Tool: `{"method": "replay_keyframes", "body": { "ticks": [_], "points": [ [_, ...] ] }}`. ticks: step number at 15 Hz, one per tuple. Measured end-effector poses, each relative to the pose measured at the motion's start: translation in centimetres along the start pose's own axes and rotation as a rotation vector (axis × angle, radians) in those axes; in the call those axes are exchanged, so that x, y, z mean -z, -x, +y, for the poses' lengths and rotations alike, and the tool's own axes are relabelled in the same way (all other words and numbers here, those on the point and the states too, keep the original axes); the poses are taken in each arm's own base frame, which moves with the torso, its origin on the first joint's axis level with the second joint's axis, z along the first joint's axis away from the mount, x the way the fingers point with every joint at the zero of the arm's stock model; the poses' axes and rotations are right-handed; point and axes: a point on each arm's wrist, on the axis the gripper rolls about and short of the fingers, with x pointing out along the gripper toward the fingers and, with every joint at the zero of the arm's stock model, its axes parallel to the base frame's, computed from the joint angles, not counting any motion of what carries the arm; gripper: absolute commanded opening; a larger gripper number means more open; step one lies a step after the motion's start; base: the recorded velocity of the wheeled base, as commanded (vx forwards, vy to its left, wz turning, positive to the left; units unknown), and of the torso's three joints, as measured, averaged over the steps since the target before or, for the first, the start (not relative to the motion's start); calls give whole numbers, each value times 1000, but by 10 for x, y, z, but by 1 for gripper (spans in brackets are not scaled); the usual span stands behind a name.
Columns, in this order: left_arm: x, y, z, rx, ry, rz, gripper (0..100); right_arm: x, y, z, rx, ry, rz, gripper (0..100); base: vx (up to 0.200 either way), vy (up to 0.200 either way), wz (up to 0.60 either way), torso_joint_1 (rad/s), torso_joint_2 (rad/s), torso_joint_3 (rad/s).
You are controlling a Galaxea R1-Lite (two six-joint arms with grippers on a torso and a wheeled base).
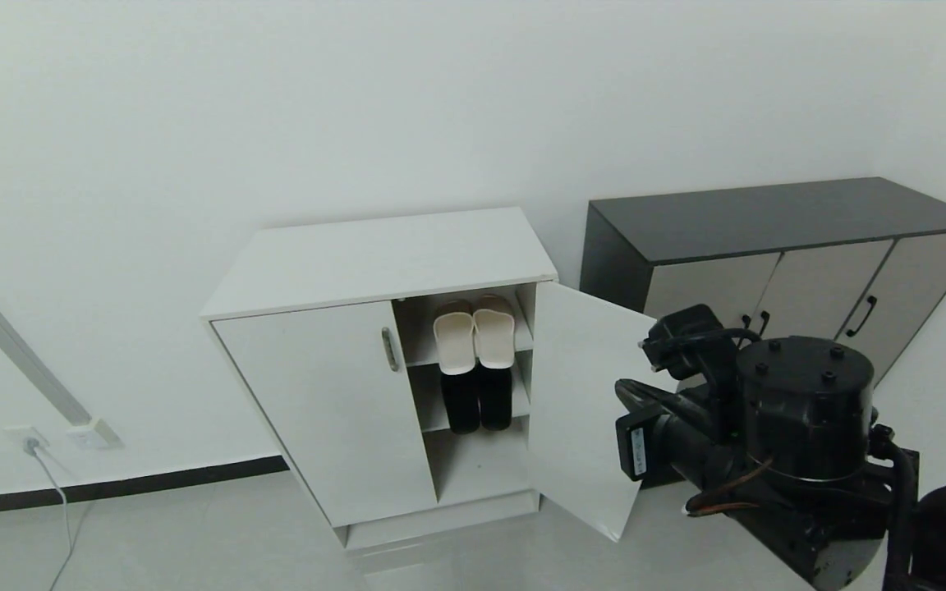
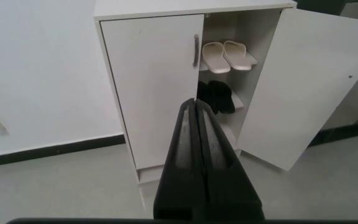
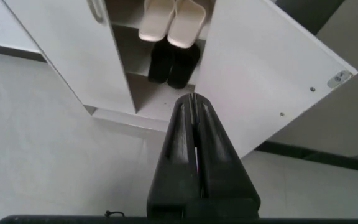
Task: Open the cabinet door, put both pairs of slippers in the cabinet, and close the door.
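Cabinet point(image 1: 374, 258) before us: we see its left door point(image 1: 325, 410) shut and, inside, white slippers point(image 1: 475, 338) on the top shelf above black slippers point(image 1: 479, 398) on the middle one. The right door point(image 1: 580, 394) stands open. Our left gripper point(image 2: 195, 106) and right gripper point(image 3: 195, 99) both have fingers pressed together, holding nothing, apart from the cabinet.

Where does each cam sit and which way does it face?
Head view: on the head, facing forward and down at the white cabinet; right arm lower right.
Left wrist view: left wrist, facing the cabinet front; shut left gripper foreground.
Right wrist view: right wrist, facing the open door; shut right gripper foreground.
All share: white slippers above black slippers.
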Motion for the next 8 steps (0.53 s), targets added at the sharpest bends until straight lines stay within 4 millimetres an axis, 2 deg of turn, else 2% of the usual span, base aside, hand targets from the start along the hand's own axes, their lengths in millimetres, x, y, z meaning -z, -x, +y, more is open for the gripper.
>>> {"method": "replay_keyframes", "body": {
  "ticks": [3, 8],
  "points": [
    [0, 0, 0, 0, 0, 0, 0, -11, -20, -21, 75, -11, -21, 0, 0, 0, 0, 0, 0, 0],
    [0, 0, 0, 0, 0, 0, 0, -29, -78, -70, 206, -61, -22, 0, 0, 0, 0, 0, 0, 0]
  ]
}}
